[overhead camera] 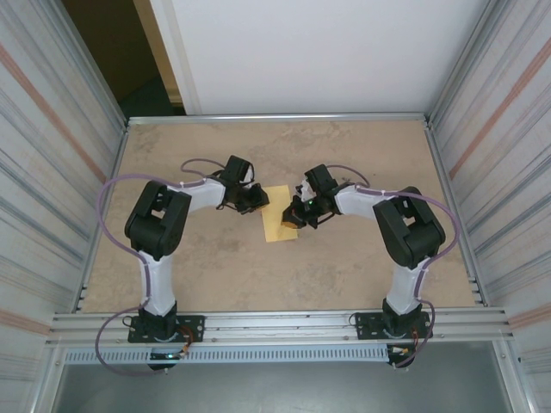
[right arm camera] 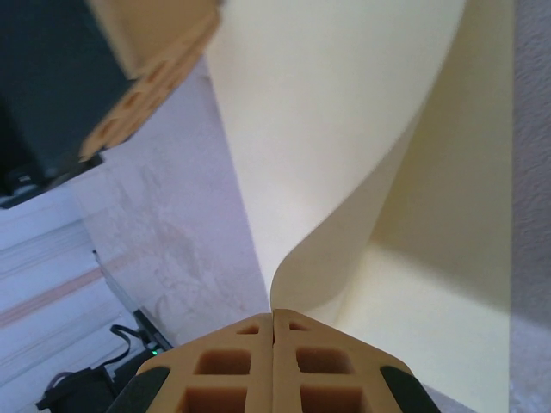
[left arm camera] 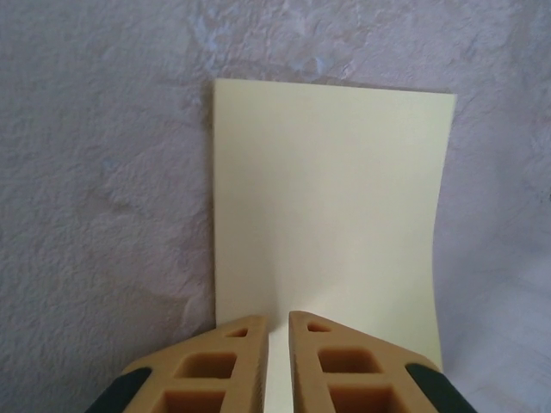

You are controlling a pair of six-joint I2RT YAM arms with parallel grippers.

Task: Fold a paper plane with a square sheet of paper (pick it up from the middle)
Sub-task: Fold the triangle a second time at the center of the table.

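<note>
The square sheet of paper point(overhead camera: 277, 224) is plain yellow and lies mid-table between both grippers. In the left wrist view the sheet point(left arm camera: 327, 198) lies mostly flat, its right edge curling up. My left gripper point(left arm camera: 277, 320) sits over the sheet's left edge, jaws a narrow gap apart with paper showing between them. My right gripper point(right arm camera: 274, 314) is shut on the sheet's edge, and the sheet point(right arm camera: 344, 129) rises from the fingertips in a curved flap over the part still lying flat. In the top view the left gripper point(overhead camera: 258, 200) and right gripper point(overhead camera: 295, 217) face each other across the paper.
The beige table point(overhead camera: 344, 155) is fenced by a metal rail frame and ribbed side walls point(overhead camera: 491, 172). The left gripper's tan finger point(right arm camera: 146, 77) looms close at the upper left of the right wrist view. Both arm bases stand at the near edge.
</note>
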